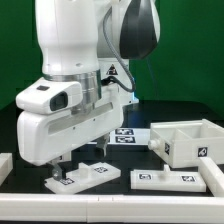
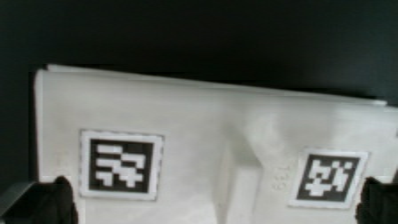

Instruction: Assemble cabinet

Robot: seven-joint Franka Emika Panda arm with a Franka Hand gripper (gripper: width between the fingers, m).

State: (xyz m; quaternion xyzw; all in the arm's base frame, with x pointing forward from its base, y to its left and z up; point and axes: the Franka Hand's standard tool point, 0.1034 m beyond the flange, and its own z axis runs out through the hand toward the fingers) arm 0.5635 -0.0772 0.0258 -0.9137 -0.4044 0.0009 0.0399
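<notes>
The cabinet (image 1: 186, 141), a large white open box with an inner divider and a tag on its side, stands at the exterior view's right. My gripper (image 1: 62, 166) hangs low at the front left, right over a small flat white panel (image 1: 88, 174) with two tags. In the wrist view that panel (image 2: 222, 130) fills the lower part of the picture, with both tags showing. The dark fingertips (image 2: 43, 204) stand wide apart at the two sides, over the panel, and I cannot tell whether they touch it. The gripper (image 2: 210, 212) is open and holds nothing.
Another flat white tagged panel (image 1: 172, 180) lies in front of the cabinet. The marker board (image 1: 126, 135) lies behind the gripper. Another white piece (image 1: 5, 165) shows at the left edge. The arm's bulky white body (image 1: 70, 110) hides the table's middle left.
</notes>
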